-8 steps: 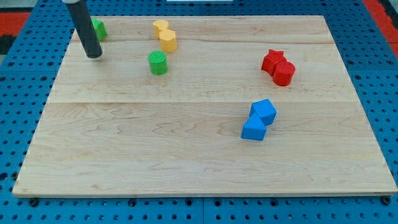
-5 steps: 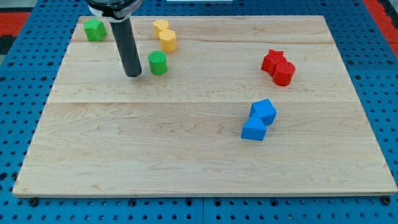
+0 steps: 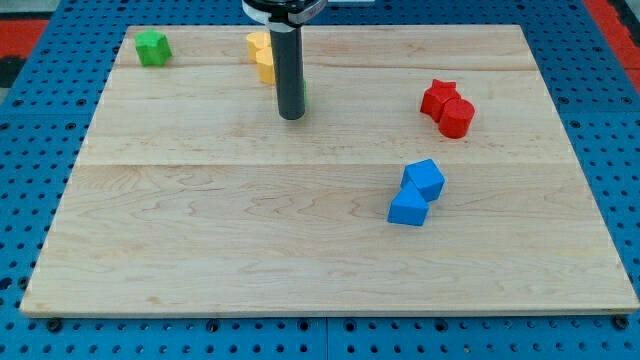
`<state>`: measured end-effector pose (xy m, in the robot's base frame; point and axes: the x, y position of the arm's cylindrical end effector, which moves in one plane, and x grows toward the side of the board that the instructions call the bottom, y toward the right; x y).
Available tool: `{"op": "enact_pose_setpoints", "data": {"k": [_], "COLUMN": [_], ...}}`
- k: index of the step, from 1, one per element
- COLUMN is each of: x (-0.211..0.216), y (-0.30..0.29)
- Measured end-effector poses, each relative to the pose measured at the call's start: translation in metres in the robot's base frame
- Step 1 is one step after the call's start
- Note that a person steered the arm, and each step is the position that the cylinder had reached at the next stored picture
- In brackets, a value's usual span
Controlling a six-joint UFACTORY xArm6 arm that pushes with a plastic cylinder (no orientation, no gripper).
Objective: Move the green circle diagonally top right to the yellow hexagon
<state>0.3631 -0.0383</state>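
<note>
My tip (image 3: 291, 116) rests on the wooden board (image 3: 200, 250) near the view's top centre. The green circle (image 3: 304, 96) is almost wholly hidden behind the rod; only a green sliver shows at the rod's right edge. The yellow hexagon (image 3: 264, 66) sits just left of the rod, partly covered by it. Another yellow block (image 3: 257, 43) touches the hexagon from the top. The tip is below and right of the hexagon.
A green block (image 3: 152, 47) lies at the view's top left corner. A red star (image 3: 437, 94) and a red cylinder (image 3: 457, 118) touch at the right. A blue cube (image 3: 425, 178) and a second blue block (image 3: 408, 207) touch at lower right.
My tip has swept from the view's top left to the right, past where the green circle stood. The green circle has shifted right and is now behind the rod.
</note>
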Motion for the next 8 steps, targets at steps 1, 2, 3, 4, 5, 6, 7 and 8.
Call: {"op": "enact_pose_setpoints", "data": {"k": [1,2,3,4,5,6,7,8], "x": [-0.005,-0.024,-0.032,-0.038,-0.053,-0.065,-0.071,-0.076], "y": [0.000,0.000,0.000,0.000,0.000,0.000,0.000,0.000]}}
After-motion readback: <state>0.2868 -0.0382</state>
